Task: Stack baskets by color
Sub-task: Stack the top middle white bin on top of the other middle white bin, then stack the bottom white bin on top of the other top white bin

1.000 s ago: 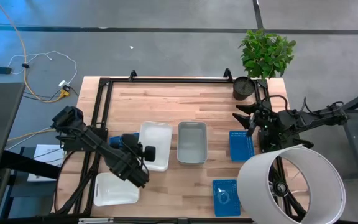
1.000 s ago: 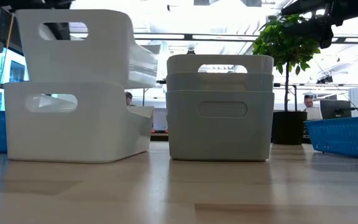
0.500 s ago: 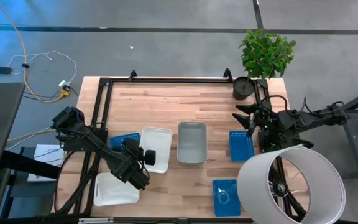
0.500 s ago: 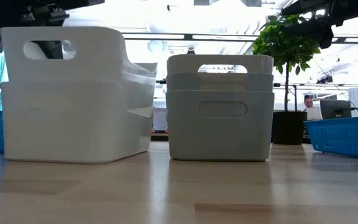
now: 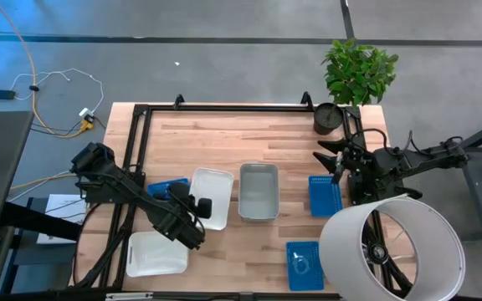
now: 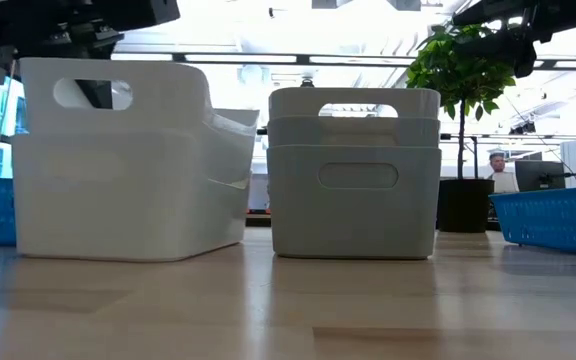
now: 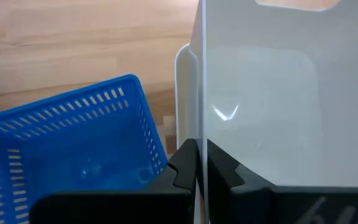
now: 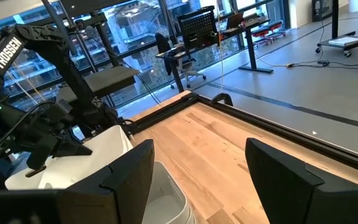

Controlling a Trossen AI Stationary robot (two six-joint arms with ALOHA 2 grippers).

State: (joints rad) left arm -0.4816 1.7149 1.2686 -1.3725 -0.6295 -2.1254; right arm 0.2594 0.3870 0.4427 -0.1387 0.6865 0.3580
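My left gripper is shut on a white basket that sits nested in a second white basket left of the table's middle. The top one is slightly askew, with its left side higher. A third white basket lies at the near left. A nested stack of grey baskets stands at the middle. Blue baskets lie beside my left arm, at the right and at the near right. My right gripper stands open at the right edge and touches nothing. My left gripper pinches the upper white basket's left side wall at its top edge, one finger inside the basket and one outside. The fingers slant down onto it from the near left. The basket rests inside the lower white basket, a little tilted.
A large white cylinder hides the near right corner. A dark pot with a green plant stands at the far right. A black frame borders the table's left and far sides. Bare wood lies between the baskets and the far edge.
My left gripper has gone down with the white basket still in its hold. A second ago the basket hung well above the lower white one. It has now sunk into it and hides the lower one's handle hole.
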